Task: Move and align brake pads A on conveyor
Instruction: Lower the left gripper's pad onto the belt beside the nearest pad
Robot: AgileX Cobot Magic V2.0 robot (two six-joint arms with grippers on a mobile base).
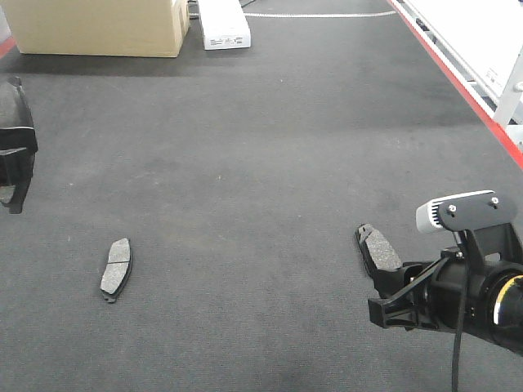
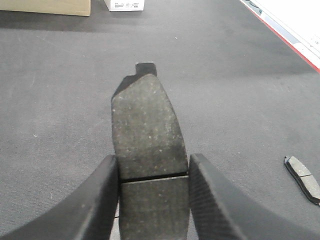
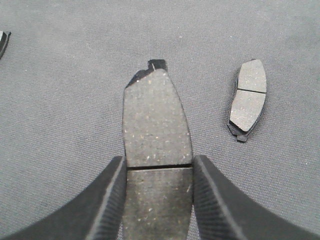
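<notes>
Brake pads are clamped in both pincers above the conveyor [image 1: 261, 188], the dark felt-like belt that fills most of every view. In the right wrist view, the right pincer [image 3: 159, 170] has its two black fingers [image 3: 107, 200] pressed against the long edges of a pad [image 3: 157, 125], friction face toward the camera, centre groove level with the fingertips, and the black backing tab poking out at the far end beyond them. To the right of this pincer, apart from it, a loose pad [image 3: 248, 97] lies flat on the belt with its grey face up; the edge of another dark piece shows at the far left, too cropped to tell what it is. In the left wrist view, the left pincer [image 2: 152, 172] grips its own pad [image 2: 147, 130] the same way, fingers tight on both sides, groove between the tips, tab sticking out ahead. Well off to this pincer's right lies the loose pad again. From the front view, the right pincer [image 1: 391, 287] sits low near the red edge strip [image 1: 458, 86], and a cardboard box [image 1: 98, 24] and a white carton [image 1: 223, 23] stand far beyond both pincers.
</notes>
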